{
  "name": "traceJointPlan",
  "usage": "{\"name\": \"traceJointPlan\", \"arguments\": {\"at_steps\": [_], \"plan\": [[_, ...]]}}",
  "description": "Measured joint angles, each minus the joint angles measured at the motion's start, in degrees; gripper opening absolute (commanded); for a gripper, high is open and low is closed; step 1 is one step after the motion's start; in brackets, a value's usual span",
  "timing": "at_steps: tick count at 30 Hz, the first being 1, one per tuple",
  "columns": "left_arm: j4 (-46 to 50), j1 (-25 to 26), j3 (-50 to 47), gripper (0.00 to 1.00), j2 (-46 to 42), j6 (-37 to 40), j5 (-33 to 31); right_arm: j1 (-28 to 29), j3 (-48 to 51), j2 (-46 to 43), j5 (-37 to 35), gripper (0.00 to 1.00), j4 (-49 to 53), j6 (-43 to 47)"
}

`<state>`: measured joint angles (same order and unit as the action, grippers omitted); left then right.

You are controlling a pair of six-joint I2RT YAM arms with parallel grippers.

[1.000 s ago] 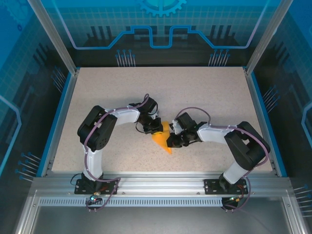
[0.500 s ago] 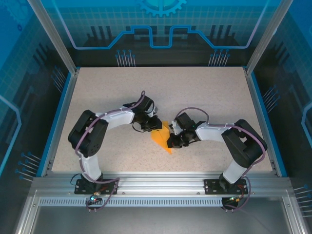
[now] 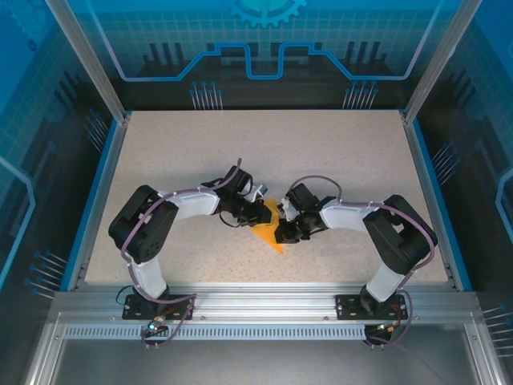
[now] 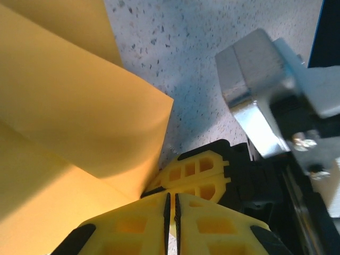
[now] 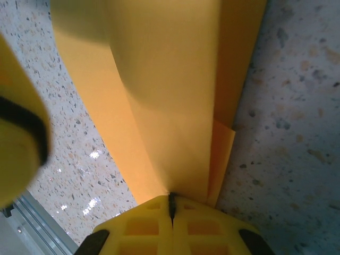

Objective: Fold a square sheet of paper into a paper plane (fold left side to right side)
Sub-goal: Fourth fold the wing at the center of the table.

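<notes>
Since the earlier frame the left arm has risen a little and the left end effector (image 3: 263, 215) has closed in on the square sheet of paper (image 3: 269, 237); sheet lies partly folded at the middle of the table (image 3: 337, 160), tip pointing near; right end effector (image 3: 282, 233) clenched on its right edge; just beyond, left end effector part open against its left edge; whether it grips paper cannot be told.

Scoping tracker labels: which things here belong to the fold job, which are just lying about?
Job: orange paper sheet, left gripper, right gripper; only the right jaws shut on it.
Not the job: speckled table, aluminium frame rail.
</notes>
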<state>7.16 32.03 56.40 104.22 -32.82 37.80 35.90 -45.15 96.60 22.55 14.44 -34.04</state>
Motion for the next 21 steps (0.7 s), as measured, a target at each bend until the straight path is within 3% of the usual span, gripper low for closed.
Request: {"name": "traceJointPlan", "arguments": {"at_steps": [13, 21], "plan": [[-0.13, 0.09, 0.37, 0.13, 5.05, 0.22, 0.28, 0.46, -1.11, 0.35, -1.09, 0.0, 1.64, 0.42], [1.03, 0.09, 2.78, 0.12, 6.78, 1.33, -3.3, 0.48, -1.86, 0.74, -1.16, 0.0, 2.73, 0.98]]}}
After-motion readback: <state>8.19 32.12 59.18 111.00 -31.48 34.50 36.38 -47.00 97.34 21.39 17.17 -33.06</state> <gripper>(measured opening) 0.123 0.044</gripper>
